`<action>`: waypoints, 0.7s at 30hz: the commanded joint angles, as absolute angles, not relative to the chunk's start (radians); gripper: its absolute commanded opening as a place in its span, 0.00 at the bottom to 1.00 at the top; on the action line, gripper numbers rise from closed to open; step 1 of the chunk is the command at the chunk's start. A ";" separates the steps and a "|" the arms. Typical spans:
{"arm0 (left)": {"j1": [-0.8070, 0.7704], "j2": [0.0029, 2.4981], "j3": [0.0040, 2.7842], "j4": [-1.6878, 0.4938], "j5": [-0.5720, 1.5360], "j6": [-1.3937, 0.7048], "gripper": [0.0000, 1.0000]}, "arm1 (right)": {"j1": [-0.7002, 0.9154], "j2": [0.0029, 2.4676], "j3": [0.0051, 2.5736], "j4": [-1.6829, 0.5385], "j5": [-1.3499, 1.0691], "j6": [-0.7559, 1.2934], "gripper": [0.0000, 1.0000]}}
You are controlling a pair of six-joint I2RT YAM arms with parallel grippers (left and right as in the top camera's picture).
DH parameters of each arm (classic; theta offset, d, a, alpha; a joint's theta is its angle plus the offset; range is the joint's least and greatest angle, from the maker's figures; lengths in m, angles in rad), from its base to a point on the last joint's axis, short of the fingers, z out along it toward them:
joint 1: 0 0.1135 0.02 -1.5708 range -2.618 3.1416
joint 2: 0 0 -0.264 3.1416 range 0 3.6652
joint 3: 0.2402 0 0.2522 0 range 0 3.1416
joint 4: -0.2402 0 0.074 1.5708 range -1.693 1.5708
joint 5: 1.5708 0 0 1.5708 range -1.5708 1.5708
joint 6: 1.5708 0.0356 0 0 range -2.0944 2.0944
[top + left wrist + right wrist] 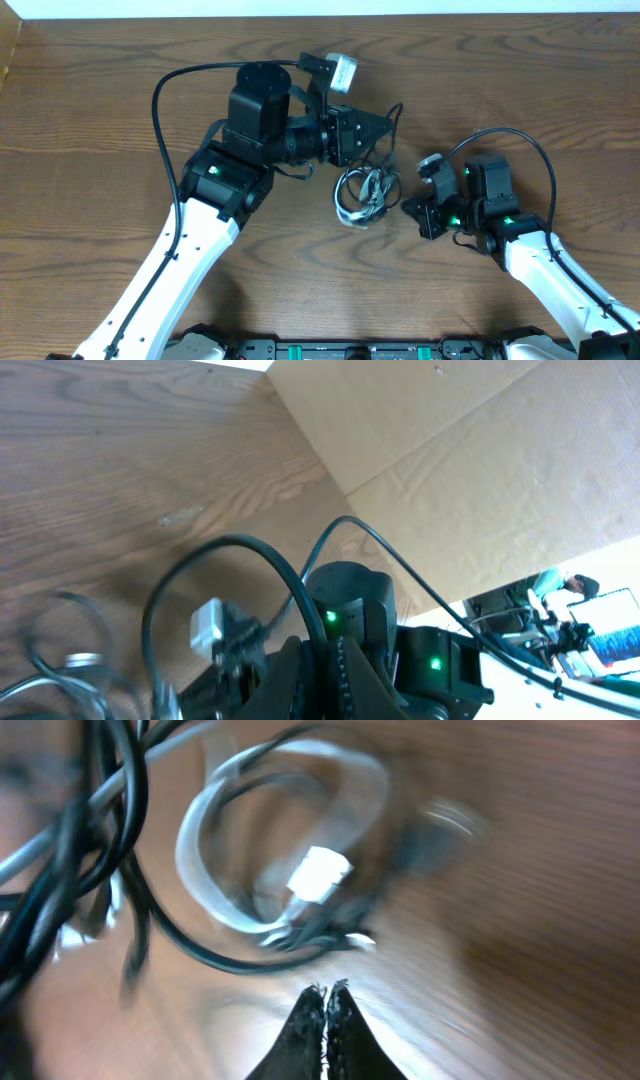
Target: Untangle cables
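Note:
The cables (362, 192) hang in a small tangle over the table's middle, a white coil mixed with black loops. One thin black cable (398, 125) rises from the tangle to my left gripper (392, 118), which is shut on it well above and behind the tangle. In the left wrist view the jaws (325, 660) are pressed together and the blurred loops of the cables (60, 650) show at lower left. My right gripper (408, 208) sits right of the tangle, shut and empty. In the right wrist view its tips (325, 988) stop short of the white coil (280, 850) and black loops (100, 820).
Thick black arm wires (160, 100) (500, 135) arc over the left arm and the right arm. A brown cardboard wall (450, 460) stands behind the right arm. Bare wooden table (120, 120) shows around the tangle.

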State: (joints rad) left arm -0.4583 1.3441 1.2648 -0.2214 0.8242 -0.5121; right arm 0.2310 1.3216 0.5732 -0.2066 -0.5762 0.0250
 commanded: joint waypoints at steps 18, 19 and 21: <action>-0.313 1.339 1.280 -0.424 0.769 -0.669 0.07 | 0.194 1.311 0.659 -0.186 -0.595 0.382 0.38; -0.305 1.339 1.280 -0.421 0.769 -0.695 0.07 | 0.194 1.311 0.669 -0.186 -0.638 0.382 0.42; -0.291 1.339 1.280 -0.422 0.769 -0.753 0.07 | 0.194 1.311 0.687 -0.179 -0.748 0.384 0.46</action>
State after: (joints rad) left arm -0.3134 1.3441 1.2648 -0.4229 0.7773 -0.6373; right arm 0.2001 1.3216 0.6388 -0.1864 -0.5327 0.3553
